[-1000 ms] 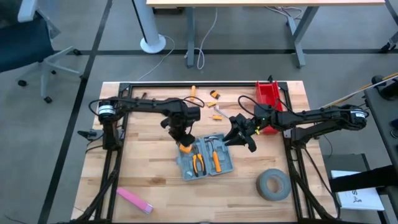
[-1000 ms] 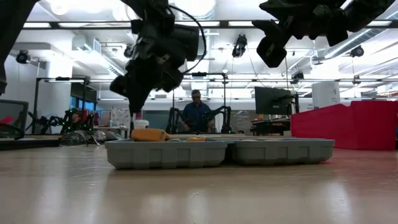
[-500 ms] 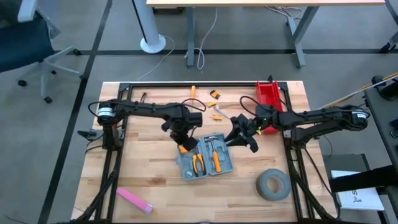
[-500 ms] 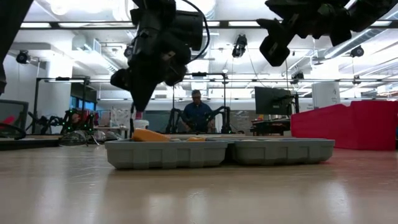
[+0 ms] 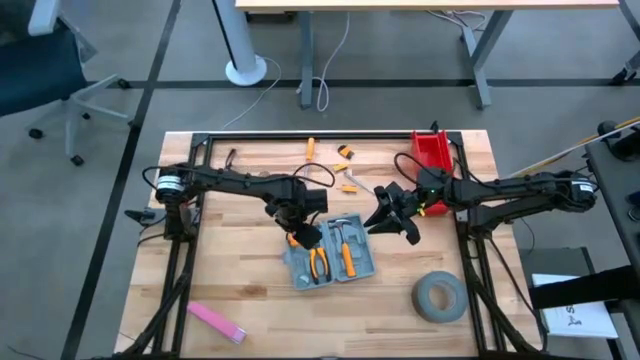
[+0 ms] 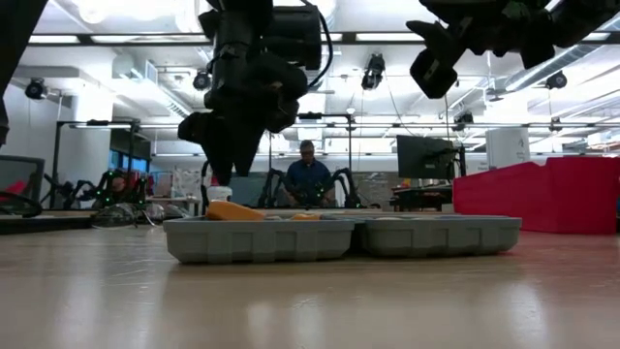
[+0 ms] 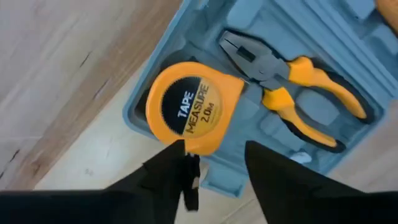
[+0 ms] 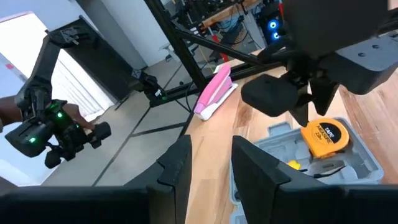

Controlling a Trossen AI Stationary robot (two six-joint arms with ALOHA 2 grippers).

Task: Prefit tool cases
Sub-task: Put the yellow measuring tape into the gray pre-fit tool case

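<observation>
Near the middle of the wooden surface (image 5: 240,290), the blue-grey rectangular plastic tool case (image 5: 331,254) is seen lying open and flat. Within its moulded recesses, orange-handled pliers (image 7: 292,99) are seated, and a round yellow tape measure (image 7: 188,107) is lodged at the case's far-left corner, beside the pliers.

Directly above that corner, the left claw (image 5: 299,232) is held. Its fingers (image 7: 166,174) are seen parted on either side of the tape measure's edge in the left wrist view, and nothing is gripped between them. From the low view, the claw is shown clear of the case rim, with the tape measure resting below it.

Just beyond the case's right side, the right claw (image 5: 391,214) is raised above the surface. Its fingers (image 8: 176,165) are set a small gap apart, and nothing is held.

Elsewhere on the surface, a red plastic bin (image 5: 432,153), a grey tape roll (image 5: 440,297) and a pink flat object (image 5: 216,321) are noted, all well apart from the case.
</observation>
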